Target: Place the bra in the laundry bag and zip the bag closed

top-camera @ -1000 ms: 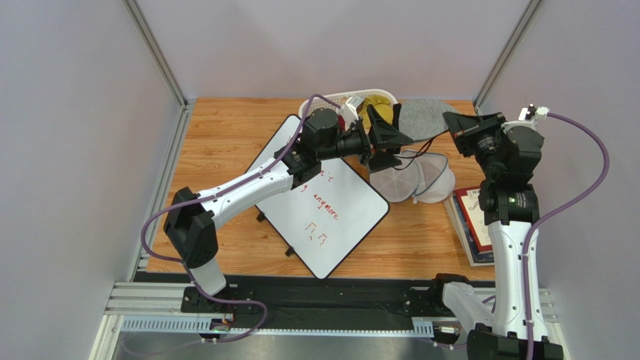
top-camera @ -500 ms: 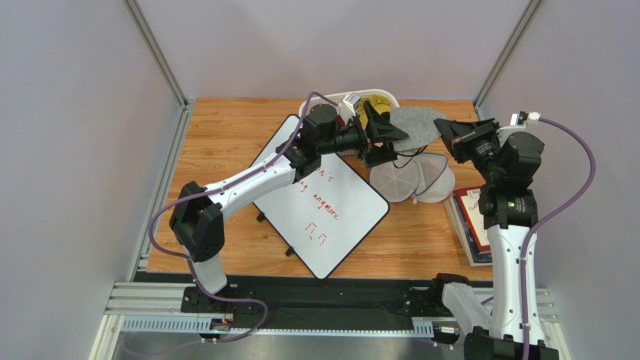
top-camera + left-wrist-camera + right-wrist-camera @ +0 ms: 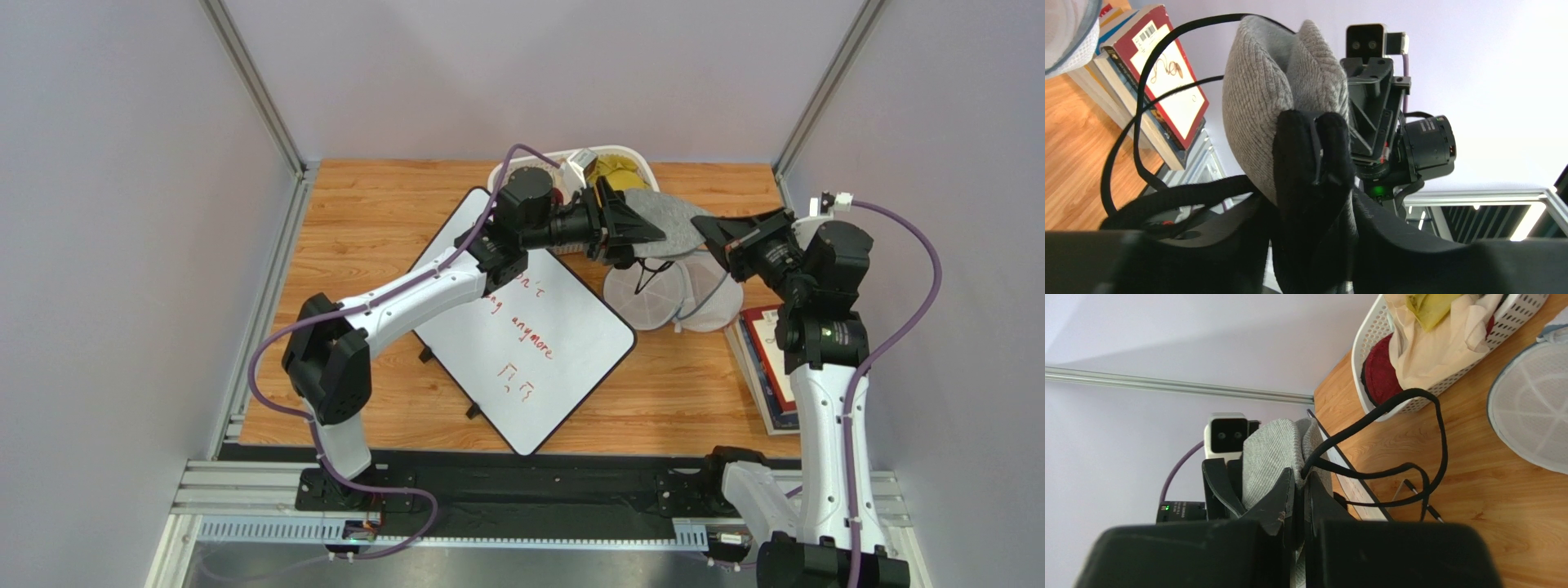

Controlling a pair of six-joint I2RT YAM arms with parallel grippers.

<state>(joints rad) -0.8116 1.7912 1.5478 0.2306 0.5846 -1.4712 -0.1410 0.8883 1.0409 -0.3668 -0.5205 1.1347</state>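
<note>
The left gripper [image 3: 628, 229] points to 3 o'clock, its fingers [image 3: 1296, 159] narrowed onto one padded cup of the bra [image 3: 672, 221], pinching it from both sides. Behind it the wrist is level, and the forearm slants back toward 7 o'clock over the whiteboard [image 3: 540, 368] to its base. The right gripper [image 3: 715, 233] faces it, pointing to 9 o'clock, clamped tight on the bra's other edge. Its arm stands nearly upright from the base at 6 o'clock, beside the books [image 3: 767, 355]. The bra hangs in the air between them, its straps [image 3: 1413, 435] looping down. The bag [image 3: 650, 294] lies at 6 o'clock of the bra, and the basket [image 3: 620, 153] at 11.
</note>
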